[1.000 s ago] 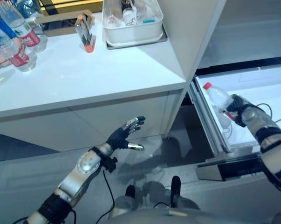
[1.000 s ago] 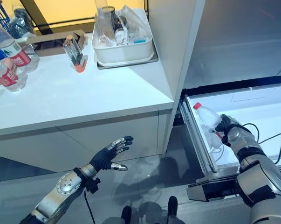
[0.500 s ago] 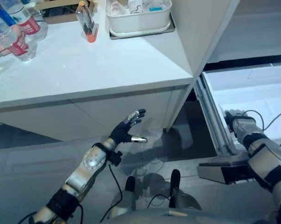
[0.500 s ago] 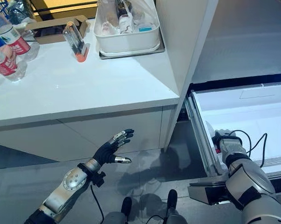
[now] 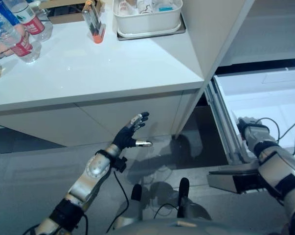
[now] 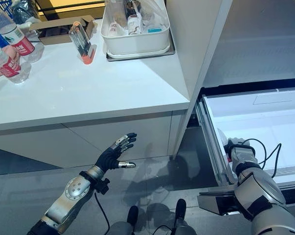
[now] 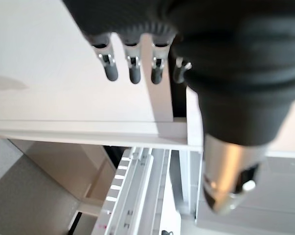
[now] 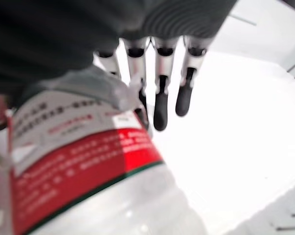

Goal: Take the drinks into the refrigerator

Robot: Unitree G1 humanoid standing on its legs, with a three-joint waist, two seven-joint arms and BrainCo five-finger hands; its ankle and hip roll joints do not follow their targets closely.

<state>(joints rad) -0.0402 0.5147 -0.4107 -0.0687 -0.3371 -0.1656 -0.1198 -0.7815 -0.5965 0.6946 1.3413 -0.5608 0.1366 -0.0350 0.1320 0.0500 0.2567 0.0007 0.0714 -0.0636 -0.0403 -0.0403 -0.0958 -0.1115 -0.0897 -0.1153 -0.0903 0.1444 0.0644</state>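
One bottle [image 8: 83,161] lies low in the white refrigerator drawer [image 6: 264,122] at 3 o'clock | right hand [image 6: 237,148] reaches down into the drawer, fingers [image 8: 162,98] straight beside the bottle's label, grip released | left hand [image 5: 129,135] at 7 o'clock, raised below the counter [image 5: 88,73], fingers spread (holding nothing) | more bottles [image 5: 17,36] at 10 o'clock.
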